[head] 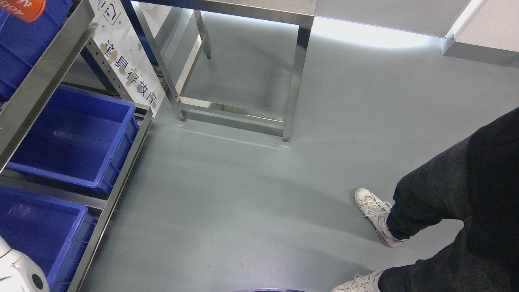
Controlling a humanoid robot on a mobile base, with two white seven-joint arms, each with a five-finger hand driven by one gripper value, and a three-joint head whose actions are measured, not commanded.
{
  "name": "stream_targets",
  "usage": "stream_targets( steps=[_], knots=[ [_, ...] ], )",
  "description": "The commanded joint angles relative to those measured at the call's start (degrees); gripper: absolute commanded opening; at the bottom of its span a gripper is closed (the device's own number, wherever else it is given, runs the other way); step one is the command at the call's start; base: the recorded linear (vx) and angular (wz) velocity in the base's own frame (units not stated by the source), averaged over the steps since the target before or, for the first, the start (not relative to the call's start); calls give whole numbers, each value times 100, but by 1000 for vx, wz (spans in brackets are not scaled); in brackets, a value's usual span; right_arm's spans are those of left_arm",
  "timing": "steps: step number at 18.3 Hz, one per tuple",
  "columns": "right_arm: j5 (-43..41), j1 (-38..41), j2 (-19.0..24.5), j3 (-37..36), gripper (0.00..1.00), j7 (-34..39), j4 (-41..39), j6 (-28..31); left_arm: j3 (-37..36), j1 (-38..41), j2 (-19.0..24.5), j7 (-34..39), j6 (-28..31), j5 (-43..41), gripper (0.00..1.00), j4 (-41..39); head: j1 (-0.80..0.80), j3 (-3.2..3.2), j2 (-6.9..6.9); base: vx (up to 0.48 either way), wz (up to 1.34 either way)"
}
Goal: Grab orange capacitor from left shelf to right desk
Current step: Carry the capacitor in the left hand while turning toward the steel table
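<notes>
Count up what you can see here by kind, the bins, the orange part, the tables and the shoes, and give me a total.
Blue bins: 3 on the shelf
Orange capacitor: 1, in my left gripper
Steel tables: 1
White shoes: 2, on a person
Total: 7

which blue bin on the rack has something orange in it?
None: the orange object is held in front of the top blue plastic bin at upper left. The middle bin and bottom bin look empty.
</notes>
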Motion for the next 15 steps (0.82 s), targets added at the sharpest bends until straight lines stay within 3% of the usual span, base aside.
stream_targets(
  steps=[1, 15],
  knots=[
    [26, 114, -100, -70, 100, -5, -100, 2, -22, -43, -6, 0, 1, 0, 5, 4, 0, 0, 0, 225, -86],
    [26, 114, -100, -70, 100, -5, -100, 2, -1023, -762, -366, 71, 265, -44, 5, 240, 0, 0, 0, 259, -152]
  ],
)
